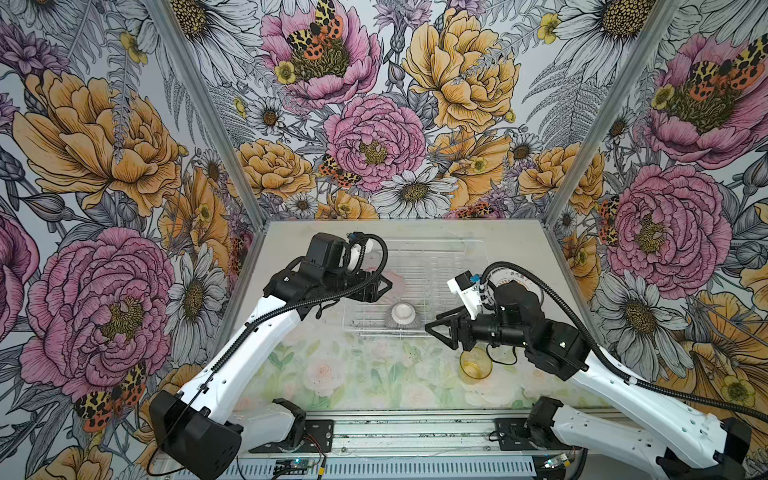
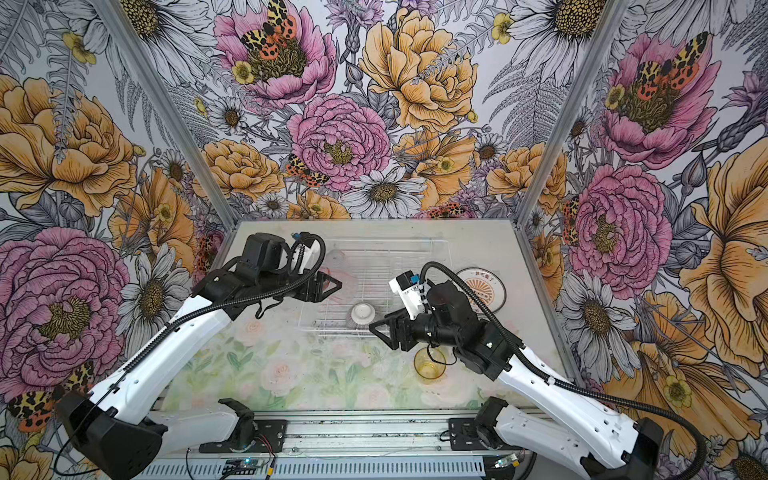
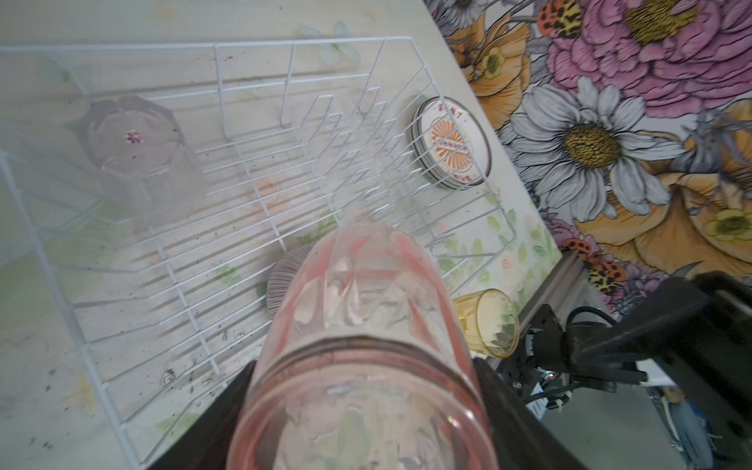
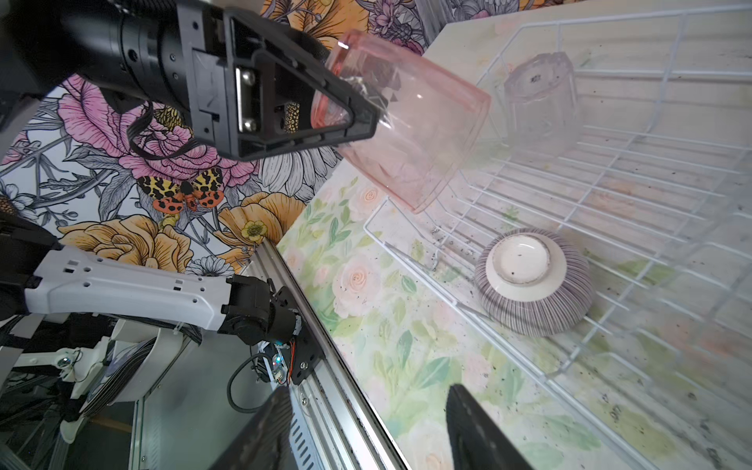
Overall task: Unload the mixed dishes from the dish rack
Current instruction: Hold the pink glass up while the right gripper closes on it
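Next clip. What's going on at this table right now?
Two arms are unloading the dish rack. The left gripper holds the pink tumbler, tilted, above the rack's left part. The right gripper is open and empty near the rack's front right corner, close to the upside-down striped bowl. That bowl and an inverted clear tumbler are in the rack; the stacked plates and the amber tumbler sit on the table outside it.

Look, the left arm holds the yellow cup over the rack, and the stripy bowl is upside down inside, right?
No: the left gripper holds the pink cup, as the right wrist view shows. The yellow cup sits on the table outside the rack. The stripy bowl is upside down inside.
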### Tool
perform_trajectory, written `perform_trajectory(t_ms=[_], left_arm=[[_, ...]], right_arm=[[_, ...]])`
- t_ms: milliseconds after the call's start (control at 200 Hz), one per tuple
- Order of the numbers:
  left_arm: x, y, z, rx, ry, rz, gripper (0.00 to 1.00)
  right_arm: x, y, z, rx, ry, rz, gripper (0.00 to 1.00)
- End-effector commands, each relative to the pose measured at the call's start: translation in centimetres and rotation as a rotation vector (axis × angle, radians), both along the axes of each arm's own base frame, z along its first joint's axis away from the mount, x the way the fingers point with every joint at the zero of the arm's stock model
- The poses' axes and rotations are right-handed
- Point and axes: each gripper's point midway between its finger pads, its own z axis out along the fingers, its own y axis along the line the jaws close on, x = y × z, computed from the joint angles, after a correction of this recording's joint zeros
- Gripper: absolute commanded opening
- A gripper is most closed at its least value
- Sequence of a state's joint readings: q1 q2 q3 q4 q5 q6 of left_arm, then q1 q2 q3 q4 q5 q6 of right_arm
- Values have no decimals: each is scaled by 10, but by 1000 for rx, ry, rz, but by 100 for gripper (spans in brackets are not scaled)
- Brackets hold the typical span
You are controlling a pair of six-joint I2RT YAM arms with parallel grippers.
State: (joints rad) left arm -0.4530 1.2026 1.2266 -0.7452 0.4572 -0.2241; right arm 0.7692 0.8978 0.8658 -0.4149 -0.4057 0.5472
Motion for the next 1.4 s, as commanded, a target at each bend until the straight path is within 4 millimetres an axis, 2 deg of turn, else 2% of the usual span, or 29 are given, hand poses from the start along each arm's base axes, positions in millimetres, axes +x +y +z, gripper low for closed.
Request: perform_trajectory(t_ms=[0,75,205,310,615,831,906,1011,1101,1146,1171,1241,1301,1341,1396], left_arm=[[-14,-24,46,-260,-57,-149,52],[-18,-27,59,-330,-76,-175,52],[-23,-36,69,-419,-74,-225,52],[-24,-43,75,-493,-76,-252,52],[-30,-63,73,-544,-58,-311,52],[-29,-71,65,-552,-34,-324,51],[-29,-73,64,-560,-29,-329,52],[-28,-76,61,-560,-23,-334,52],[-28,-78,61,-562,-21,-340,52],[-29,-79,62,-562,-20,-343,52],[-29,-79,62,-562,-21,-344,53],[-29,-79,63,-560,-25,-340,57],[-29,-77,64,-542,-41,-320,66],[-29,-74,64,-515,-57,-300,77],[-30,-68,66,-477,-91,-276,98]], right_arm=[[5,8,33,166,-83,35,61],[13,6,38,217,-102,17,59],[21,6,58,331,-160,18,57],[28,12,66,357,-194,30,56],[52,24,79,390,-244,25,54],[49,26,102,465,-310,66,44],[49,26,107,475,-326,70,37],[48,28,111,482,-334,84,19],[48,28,113,481,-334,84,9],[49,27,114,476,-333,75,0],[50,27,114,470,-332,67,0],[51,25,114,450,-340,51,0],[52,23,113,425,-340,39,0],[52,21,112,407,-341,29,0],[52,19,109,369,-340,19,0]])
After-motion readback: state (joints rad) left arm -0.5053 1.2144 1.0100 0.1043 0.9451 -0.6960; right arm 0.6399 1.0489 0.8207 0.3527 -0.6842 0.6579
